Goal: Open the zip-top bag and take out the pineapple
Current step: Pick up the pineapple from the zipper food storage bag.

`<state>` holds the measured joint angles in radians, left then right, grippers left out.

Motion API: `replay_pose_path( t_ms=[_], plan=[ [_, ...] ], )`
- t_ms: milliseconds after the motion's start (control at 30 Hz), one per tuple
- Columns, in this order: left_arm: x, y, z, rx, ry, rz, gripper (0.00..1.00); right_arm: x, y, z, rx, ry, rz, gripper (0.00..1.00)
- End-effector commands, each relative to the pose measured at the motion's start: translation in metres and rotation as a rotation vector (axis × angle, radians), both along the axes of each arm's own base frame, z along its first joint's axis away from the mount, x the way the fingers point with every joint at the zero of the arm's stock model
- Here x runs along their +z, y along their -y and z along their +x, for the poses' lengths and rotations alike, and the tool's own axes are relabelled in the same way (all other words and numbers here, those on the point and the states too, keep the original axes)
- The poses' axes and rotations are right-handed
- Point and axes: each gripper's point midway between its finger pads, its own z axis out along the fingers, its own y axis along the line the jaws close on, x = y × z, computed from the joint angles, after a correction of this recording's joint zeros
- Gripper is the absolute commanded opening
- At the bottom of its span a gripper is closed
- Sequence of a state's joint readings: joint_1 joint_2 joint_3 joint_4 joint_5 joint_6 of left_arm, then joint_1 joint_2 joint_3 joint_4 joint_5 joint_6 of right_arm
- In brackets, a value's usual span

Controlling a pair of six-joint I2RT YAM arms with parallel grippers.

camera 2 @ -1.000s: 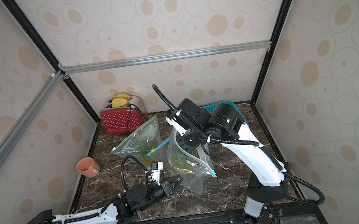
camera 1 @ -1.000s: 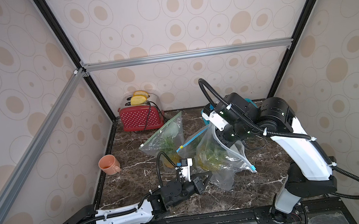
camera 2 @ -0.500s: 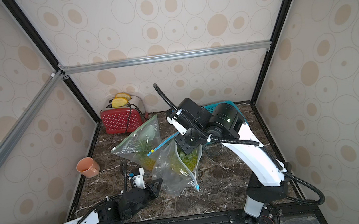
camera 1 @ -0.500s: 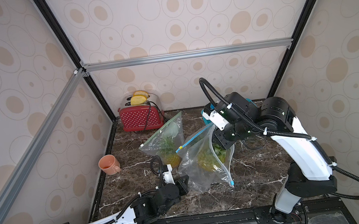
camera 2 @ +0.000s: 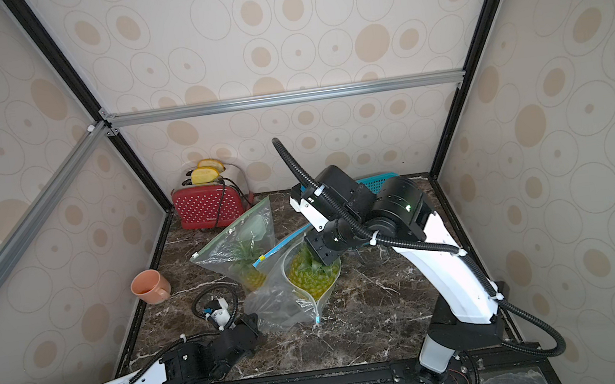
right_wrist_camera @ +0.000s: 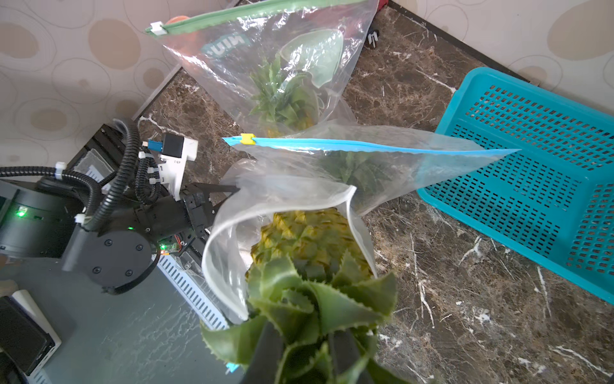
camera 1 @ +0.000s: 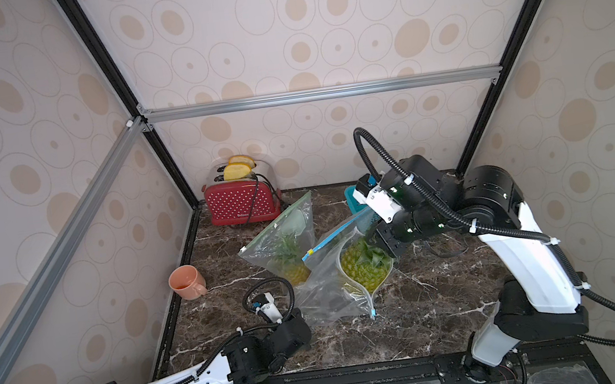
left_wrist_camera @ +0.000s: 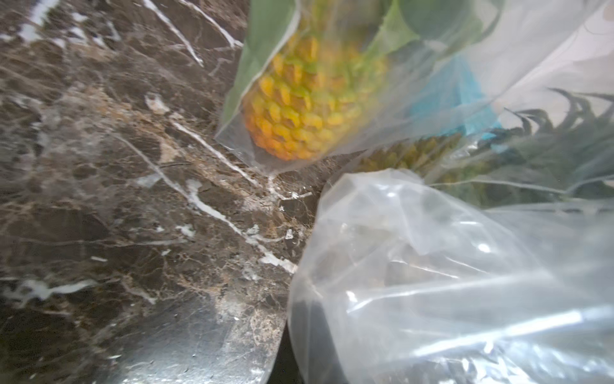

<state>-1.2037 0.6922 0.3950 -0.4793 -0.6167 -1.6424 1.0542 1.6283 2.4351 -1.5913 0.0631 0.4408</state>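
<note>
At the gaping mouth of the zip-top bag [right_wrist_camera: 398, 166], the right claw [right_wrist_camera: 304, 345] is clamped on the leafy crown of the pineapple [right_wrist_camera: 305, 246] — leaves squeezed between its two dark fingers. The fruit's yellow-green body lies inside the clear plastic, ringed by the bag's open lip, while the crown sticks out toward the claw. The whitish zip strip is parted, with its blue slider at one end. At the bag's closed end the left claw [right_wrist_camera: 226, 194] is pressed together on a fold of the plastic, low over the marble tabletop [camera 1: 413, 319]. Just beside this bag leans a second bag [camera 1: 284, 239] with a closed green zip, holding a second pineapple [camera 1: 294, 272]. A teal basket [right_wrist_camera: 531, 166] sits by the back wall near the right arm. A red toaster [camera 1: 239, 205] and an orange mug [camera 1: 187, 281] stand well apart on the left side.
</note>
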Motion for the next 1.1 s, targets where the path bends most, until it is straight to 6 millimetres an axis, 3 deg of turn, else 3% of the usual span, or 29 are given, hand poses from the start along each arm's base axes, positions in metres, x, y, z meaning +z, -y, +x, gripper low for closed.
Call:
replay_pose_path(
  t_ms=[0, 133, 400, 500, 633, 900, 1067],
  plan=[
    [-0.007, -0.033, -0.004, 0.104, -0.006, 0.06, 0.0, 0.031, 0.023, -0.006, -0.013, 0.068, 0.087, 0.0],
    [-0.011, -0.041, -0.007, 0.118, -0.018, 0.064, 0.0, 0.041, 0.021, -0.007, -0.003, 0.079, 0.141, 0.0],
    [0.004, -0.024, -0.003, 0.062, -0.017, 0.104, 0.0, 0.038, -0.029, -0.006, 0.099, 0.013, 0.25, 0.0],
    [0.007, -0.018, -0.002, 0.054, -0.024, 0.119, 0.0, 0.041, -0.039, -0.006, 0.121, 0.005, 0.276, 0.0],
    [0.007, -0.018, -0.004, 0.064, -0.05, 0.145, 0.0, 0.047, -0.041, -0.007, 0.135, 0.01, 0.299, 0.0],
    [0.005, -0.058, -0.015, 0.191, -0.08, 0.182, 0.0, 0.062, -0.03, -0.016, 0.147, 0.034, 0.336, 0.0],
    [0.024, -0.07, -0.013, 0.22, -0.055, 0.254, 0.0, 0.064, -0.028, -0.02, 0.162, 0.031, 0.344, 0.0]
  ],
)
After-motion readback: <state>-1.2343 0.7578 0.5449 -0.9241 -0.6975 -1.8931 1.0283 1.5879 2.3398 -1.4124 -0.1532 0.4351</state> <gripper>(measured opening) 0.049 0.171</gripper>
